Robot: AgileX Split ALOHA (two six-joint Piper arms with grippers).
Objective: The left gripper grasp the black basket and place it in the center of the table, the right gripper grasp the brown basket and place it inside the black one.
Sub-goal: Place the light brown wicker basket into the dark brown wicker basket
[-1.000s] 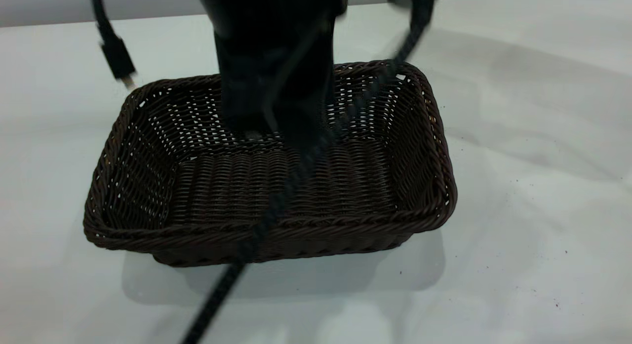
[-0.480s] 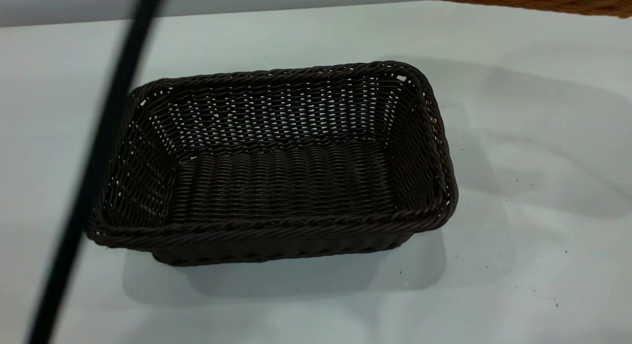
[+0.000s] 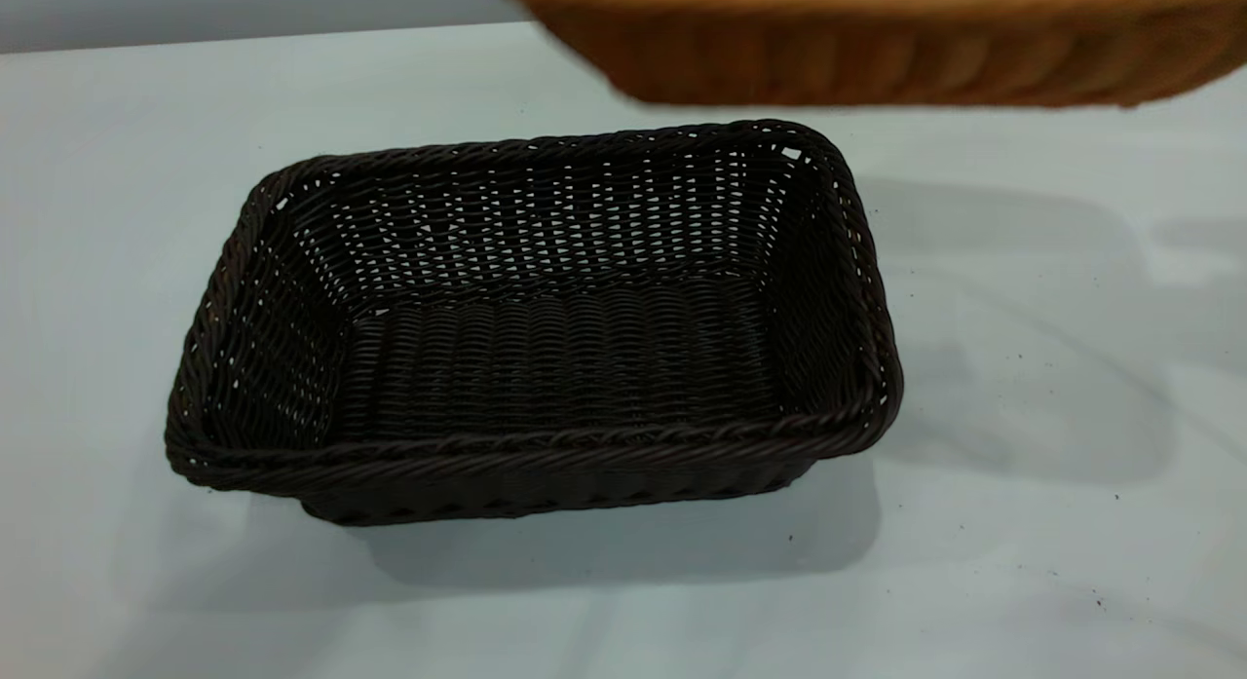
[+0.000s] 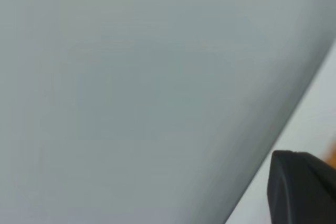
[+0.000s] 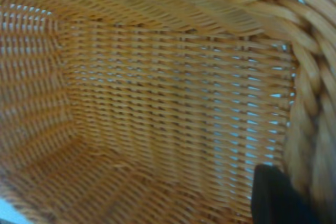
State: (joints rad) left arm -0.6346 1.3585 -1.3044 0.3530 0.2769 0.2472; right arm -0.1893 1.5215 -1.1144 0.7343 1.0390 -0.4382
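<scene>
Carrying brown basket in right gripper, clamped on its rim — next, lower squarely into black basket below.

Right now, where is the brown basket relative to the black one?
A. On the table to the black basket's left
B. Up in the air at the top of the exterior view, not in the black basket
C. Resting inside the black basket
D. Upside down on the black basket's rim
B. The brown basket hangs at the top of the exterior view, clear of the black basket, whose inside is bare down to its weave.
</scene>
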